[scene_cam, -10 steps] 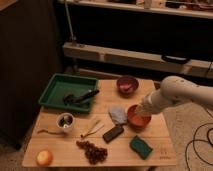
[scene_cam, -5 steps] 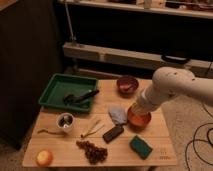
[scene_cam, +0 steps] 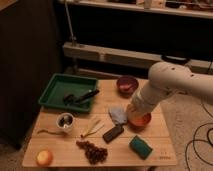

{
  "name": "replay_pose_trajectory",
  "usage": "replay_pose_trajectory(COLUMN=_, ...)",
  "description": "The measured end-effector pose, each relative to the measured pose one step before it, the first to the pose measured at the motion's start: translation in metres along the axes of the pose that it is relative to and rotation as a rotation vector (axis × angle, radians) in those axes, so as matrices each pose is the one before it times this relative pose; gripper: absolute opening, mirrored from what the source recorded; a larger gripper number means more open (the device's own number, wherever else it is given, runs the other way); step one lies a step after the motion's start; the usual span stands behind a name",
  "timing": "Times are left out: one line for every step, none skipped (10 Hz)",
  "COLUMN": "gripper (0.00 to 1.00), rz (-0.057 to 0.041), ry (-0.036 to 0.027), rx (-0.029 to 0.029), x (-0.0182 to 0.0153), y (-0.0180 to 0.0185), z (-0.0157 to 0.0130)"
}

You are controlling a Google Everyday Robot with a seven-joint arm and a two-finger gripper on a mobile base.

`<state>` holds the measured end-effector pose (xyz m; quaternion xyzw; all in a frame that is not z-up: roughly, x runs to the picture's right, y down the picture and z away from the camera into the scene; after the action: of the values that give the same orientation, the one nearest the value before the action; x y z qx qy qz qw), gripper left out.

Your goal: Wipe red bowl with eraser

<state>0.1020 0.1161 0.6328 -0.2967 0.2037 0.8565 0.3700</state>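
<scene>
An orange-red bowl (scene_cam: 142, 121) sits on the wooden table (scene_cam: 60, 150) right of centre, partly covered by my arm. My gripper (scene_cam: 133, 112) is at the end of the white arm, high above the table; what it holds, if anything, is hidden. A dark rectangular block that looks like the eraser (scene_cam: 113, 133) lies on the table just left of and in front of the bowl. A crumpled grey-blue cloth (scene_cam: 117, 115) lies against the bowl's left side.
A dark red bowl (scene_cam: 126, 84) stands at the back. A green tray (scene_cam: 52, 90) with dark utensils is at the back left. A small cup (scene_cam: 65, 121), grapes (scene_cam: 93, 150), an apple (scene_cam: 44, 158) and a green sponge (scene_cam: 141, 147) lie in front.
My arm has risen, and the gripper end has moved a little to the left. The objects on the table have not moved.
</scene>
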Motion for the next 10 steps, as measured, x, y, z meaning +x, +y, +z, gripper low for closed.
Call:
replay_pose_trajectory(gripper=0.15, rz=0.00268, ry=0.02917, rx=0.00572, x=0.00506, y=-0.00048, z=0.01702)
replay_pose_trajectory(gripper=0.26, rz=0.00176, ry=0.02727, rx=0.00138, x=0.00354, y=-0.00005, z=0.02574)
replay_pose_trajectory(gripper=0.35, rz=-0.00063, ry=0.01582, rx=-0.00017, x=0.00187, y=0.00001, z=0.02269)
replay_pose_trajectory(gripper=0.45, rz=-0.00353, ry=0.0107, rx=-0.00369, x=0.00305, y=0.00238, z=0.02288)
replay_pose_trajectory(gripper=0.55, rz=-0.00152, ry=0.00386, rx=-0.0012, x=0.00486, y=0.00358, z=0.02081)
replay_pose_trajectory(gripper=0.67, rz=0.00155, ry=0.00076, rx=0.00233, x=0.00522, y=0.00351, z=0.01792)
replay_pose_trajectory(gripper=0.74, rz=0.00015, ry=-0.0004, rx=0.00343, x=0.0026, y=0.00103, z=0.00773)
replay_pose_trajectory(gripper=0.79, rz=0.00203, ry=-0.00293, rx=0.01974, x=0.00132, y=-0.00076, z=0.00718)
replay_pose_trajectory(gripper=0.8, rz=-0.00253, ry=0.00535, rx=0.02187, x=0.00114, y=0.0031, z=0.00898)
replay_pose_trajectory(gripper=0.8, rz=0.00531, ry=0.00313, rx=0.00804, x=-0.00208, y=-0.00144, z=0.00436)
